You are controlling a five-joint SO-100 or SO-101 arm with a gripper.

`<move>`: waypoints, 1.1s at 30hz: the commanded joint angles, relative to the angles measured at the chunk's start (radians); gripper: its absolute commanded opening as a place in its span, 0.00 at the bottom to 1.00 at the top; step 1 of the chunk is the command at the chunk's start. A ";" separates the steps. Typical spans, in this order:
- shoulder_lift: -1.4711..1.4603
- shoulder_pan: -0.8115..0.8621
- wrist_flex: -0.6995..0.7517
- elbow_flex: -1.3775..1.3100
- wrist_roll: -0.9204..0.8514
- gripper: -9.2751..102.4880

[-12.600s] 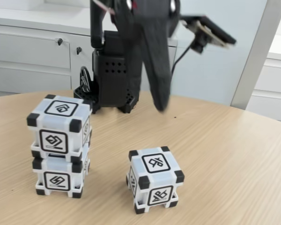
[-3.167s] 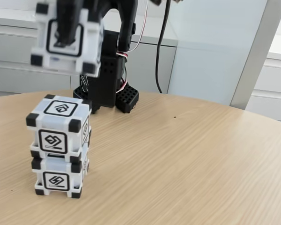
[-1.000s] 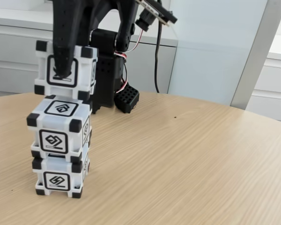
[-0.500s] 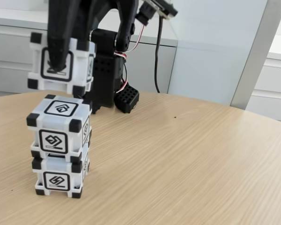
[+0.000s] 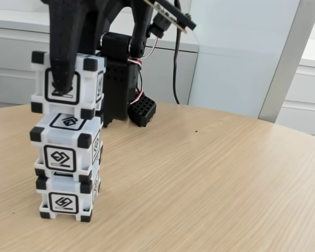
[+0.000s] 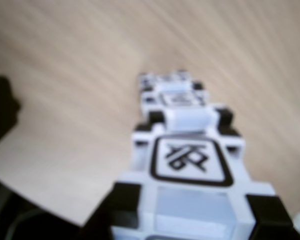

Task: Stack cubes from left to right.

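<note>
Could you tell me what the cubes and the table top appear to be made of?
The cubes: seemingly white moulded plastic, matte, with black corner blocks and crisp printed glyphs. The table top: pale wood or wood-look laminate, smooth, with straight grain lines; which of the two is unclear.

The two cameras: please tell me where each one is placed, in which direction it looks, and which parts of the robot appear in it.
Fixed view: low at the table's edge, facing the arm's base; the gripper holds the top cube over two stacked cubes.
Wrist view: rides the gripper, looking down on the held top cube, with the stack below; no finger can be made out.
Shared: the cubes and the table.
</note>
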 commanded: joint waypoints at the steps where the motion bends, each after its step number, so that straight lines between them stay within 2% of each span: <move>1: 0.000 0.006 0.077 -0.051 0.005 0.08; 33: -0.044 0.005 0.077 -0.120 0.002 0.08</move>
